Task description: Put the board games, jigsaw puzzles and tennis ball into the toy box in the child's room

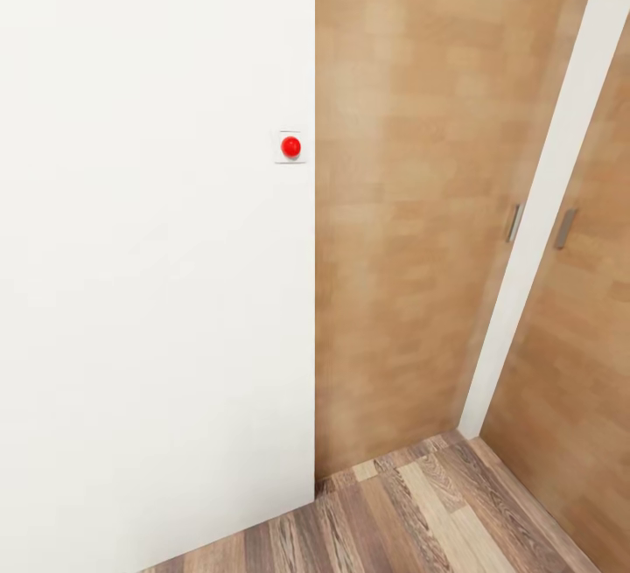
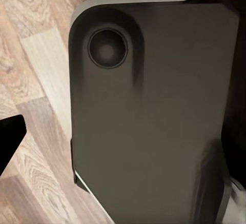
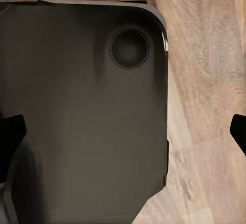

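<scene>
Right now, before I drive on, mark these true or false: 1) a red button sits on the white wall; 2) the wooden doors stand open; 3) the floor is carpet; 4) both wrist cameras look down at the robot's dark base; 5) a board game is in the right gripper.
1) True: the red button is on the white wall.
2) False: the wooden doors are shut.
3) False: the floor is wood plank.
4) True: the dark base shows over the planks.
5) False: the right gripper holds nothing between its fingertips.
</scene>
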